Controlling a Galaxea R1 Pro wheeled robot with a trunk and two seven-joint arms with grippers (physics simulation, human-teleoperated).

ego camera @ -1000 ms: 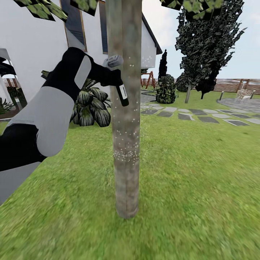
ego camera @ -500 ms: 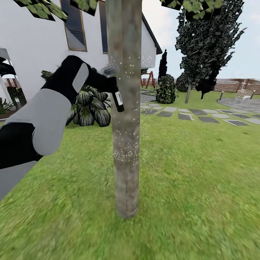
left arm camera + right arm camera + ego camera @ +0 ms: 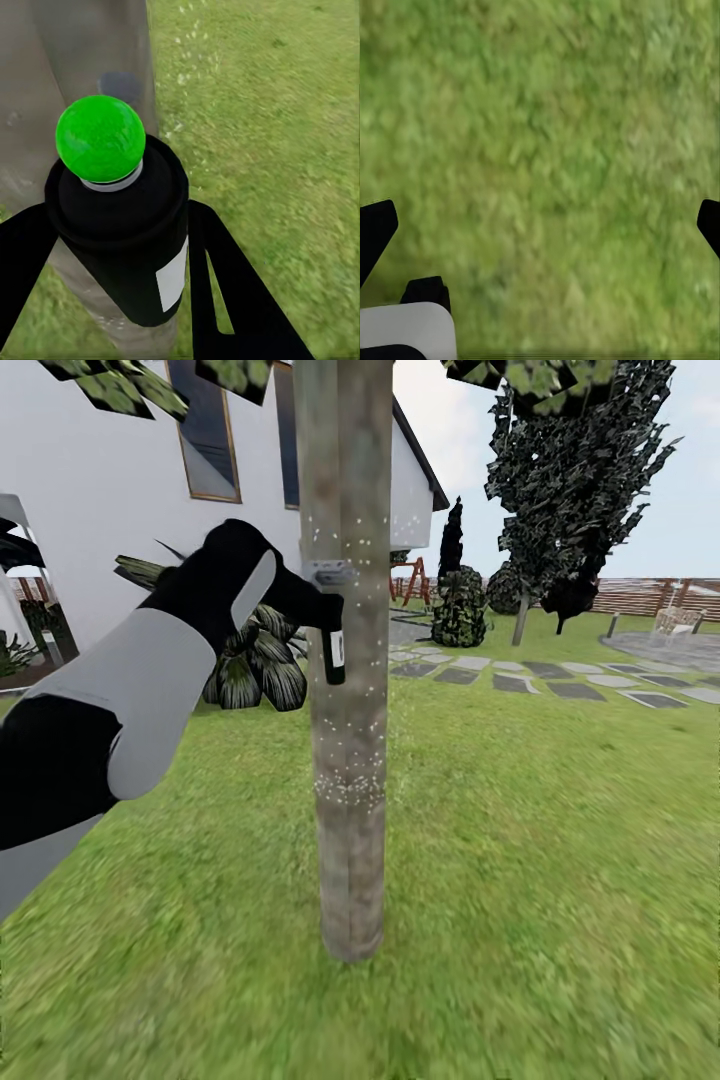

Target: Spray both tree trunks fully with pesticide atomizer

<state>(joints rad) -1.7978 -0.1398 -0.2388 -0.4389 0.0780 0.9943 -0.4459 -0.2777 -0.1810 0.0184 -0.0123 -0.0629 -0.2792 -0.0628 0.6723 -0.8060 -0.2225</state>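
Thick grey-brown mottled tree trunk (image 3: 345,660) dead centre in head view, speckled white from below the bare top down to well below mid-height, bare beneath. Left gripper (image 3: 330,600) at 10 o'clock of trunk, fingers clamped on small black spray bottle with white label (image 3: 334,650), long axis hanging upright toward 6, touching or just before bark. Wrist view: green cap (image 3: 100,139) beside trunk. Right gripper (image 3: 540,232) wide apart over green grass (image 3: 547,135). Versus earlier: bottle swung from tilted to plumb, nearer trunk centre.
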